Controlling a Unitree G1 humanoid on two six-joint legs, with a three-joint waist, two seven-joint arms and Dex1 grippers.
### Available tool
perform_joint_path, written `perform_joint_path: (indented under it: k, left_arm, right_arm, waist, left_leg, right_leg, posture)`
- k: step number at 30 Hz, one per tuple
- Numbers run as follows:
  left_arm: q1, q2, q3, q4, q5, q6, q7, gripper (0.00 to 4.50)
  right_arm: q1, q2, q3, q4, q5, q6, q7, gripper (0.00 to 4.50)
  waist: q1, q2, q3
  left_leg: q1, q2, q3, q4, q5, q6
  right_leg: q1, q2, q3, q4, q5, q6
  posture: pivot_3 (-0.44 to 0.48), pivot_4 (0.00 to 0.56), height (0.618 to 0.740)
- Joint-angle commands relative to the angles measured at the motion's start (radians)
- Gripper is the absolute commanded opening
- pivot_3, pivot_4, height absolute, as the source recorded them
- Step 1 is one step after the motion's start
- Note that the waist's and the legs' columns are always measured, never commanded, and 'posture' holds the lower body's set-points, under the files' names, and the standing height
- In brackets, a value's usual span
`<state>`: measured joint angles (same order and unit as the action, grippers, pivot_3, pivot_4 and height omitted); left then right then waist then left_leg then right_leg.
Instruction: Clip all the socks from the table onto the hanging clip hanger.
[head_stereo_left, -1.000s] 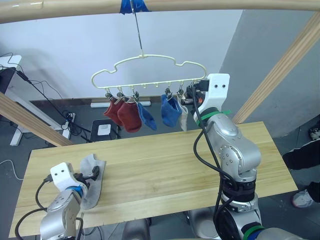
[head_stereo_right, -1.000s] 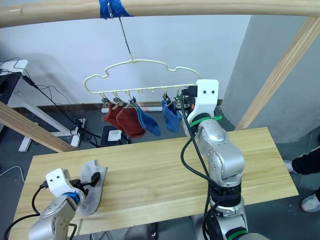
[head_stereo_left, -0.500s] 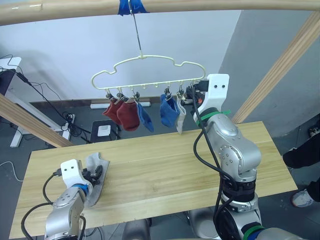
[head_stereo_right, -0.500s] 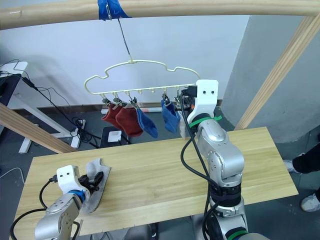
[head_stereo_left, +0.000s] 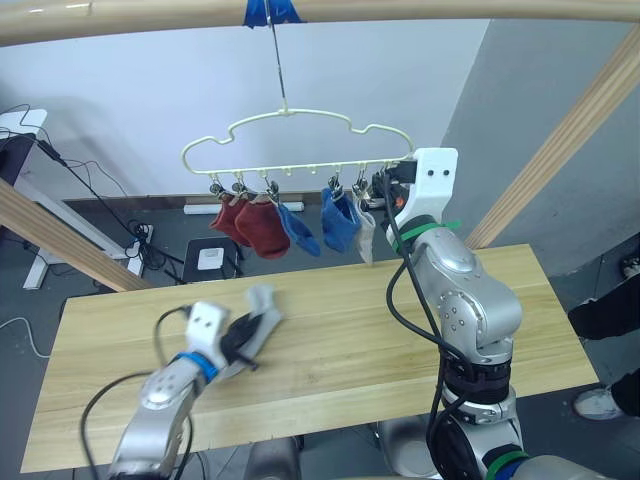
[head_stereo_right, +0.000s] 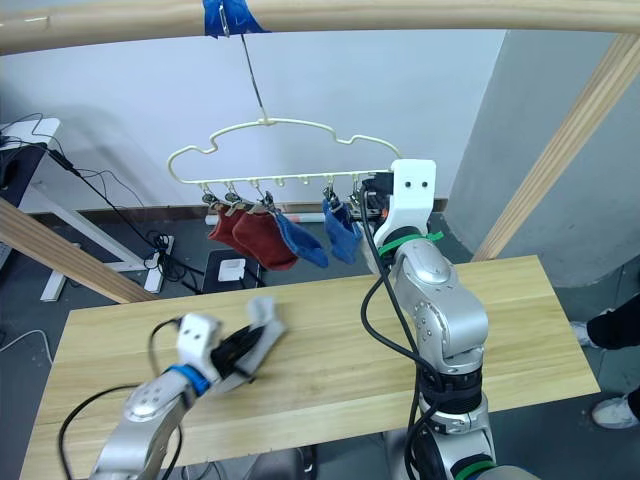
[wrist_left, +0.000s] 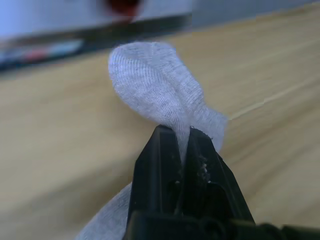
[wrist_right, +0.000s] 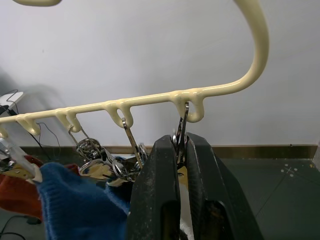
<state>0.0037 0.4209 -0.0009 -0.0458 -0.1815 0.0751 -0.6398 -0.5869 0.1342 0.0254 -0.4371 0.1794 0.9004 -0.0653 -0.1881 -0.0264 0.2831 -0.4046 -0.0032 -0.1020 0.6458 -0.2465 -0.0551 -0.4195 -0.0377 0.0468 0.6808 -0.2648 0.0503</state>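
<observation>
Left gripper (wrist_left: 181, 137) pinches a grey sock (wrist_left: 155, 85) (above the table (head_stereo_left: 330, 350)); right gripper (wrist_right: 181, 145) squeezes an end clip (wrist_right: 181, 125).

My arms: silver-grey rounded metal shells, black cables looped outside. White wrist camera blocks with two dark screws. Left wrist blue band, right wrist green bands. Black two-finger left gripper (wrist_left: 182, 137) and right gripper (wrist_right: 181, 145).

No text, label, brand, number or sign can be read on anything in these views
</observation>
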Motion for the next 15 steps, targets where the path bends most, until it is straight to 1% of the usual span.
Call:
perform_joint_path:
  k: [1,4,8,10,13,15]
  left_arm:
    - [-0.067,0.014,-0.057,-0.067,-0.022,-0.025,-0.089,0.01]
    - [-0.151,-0.014,-0.106,-0.070,-0.024,-0.027,-0.116,0.01]
    - [-0.317,-0.133,-0.182,-0.005,-0.003,-0.039,-0.094,0.01]
    - [-0.355,-0.174,-0.199,0.025,0.007,-0.041,-0.080,0.01]
    - [-0.377,-0.203,-0.204,0.054,0.018,-0.047,-0.064,0.01]
    - [-0.411,-0.243,-0.206,0.101,0.027,-0.053,-0.037,0.01]
  right_arm:
    - [-0.008,0.005,0.006,-0.054,0.010,-0.016,0.001,0.00]
    - [-0.007,0.003,0.005,-0.058,0.008,-0.016,-0.002,0.00]
    - [-0.011,0.001,-0.001,-0.065,0.006,-0.012,-0.007,0.00]
    - [-0.011,0.002,-0.001,-0.066,0.005,-0.011,-0.008,0.00]
    - [-0.010,0.003,0.000,-0.068,0.004,-0.011,-0.009,0.00]
    - [-0.009,0.003,0.001,-0.069,0.004,-0.009,-0.010,0.00]
  waist:
    - [-0.007,0.000,0.000]
    - [-0.020,0.000,0.000]
    - [-0.017,0.000,0.000]
    - [-0.016,0.000,0.000]
    - [-0.030,0.000,0.000]
    - [-0.033,0.000,0.000]
  left_leg:
    - [0.000,-0.001,0.000,0.000,0.000,0.000]
    - [0.002,-0.001,0.003,-0.002,0.000,0.000]
    - [-0.001,-0.001,0.000,0.000,0.000,0.000]
    - [-0.002,-0.002,0.000,0.001,0.000,0.000]
    - [-0.001,-0.002,0.002,0.000,0.000,0.000]
    - [-0.001,-0.002,0.001,0.000,0.000,0.001]
  right_leg:
    - [0.000,0.000,0.000,0.000,0.000,0.000]
    - [0.000,0.001,0.002,0.000,0.000,0.000]
    - [-0.001,0.002,0.000,0.000,0.000,0.000]
    - [0.000,0.002,0.001,0.000,0.001,0.001]
    - [0.000,0.002,0.002,0.000,0.001,0.002]
    - [-0.001,0.002,0.002,0.000,0.001,0.002]
  posture:
    - [-0.286,0.254,0.740]
    - [-0.298,0.253,0.740]
    - [-0.314,0.252,0.740]
    - [-0.314,0.252,0.740]
    - [-0.320,0.252,0.740]
    - [-0.324,0.252,0.740]
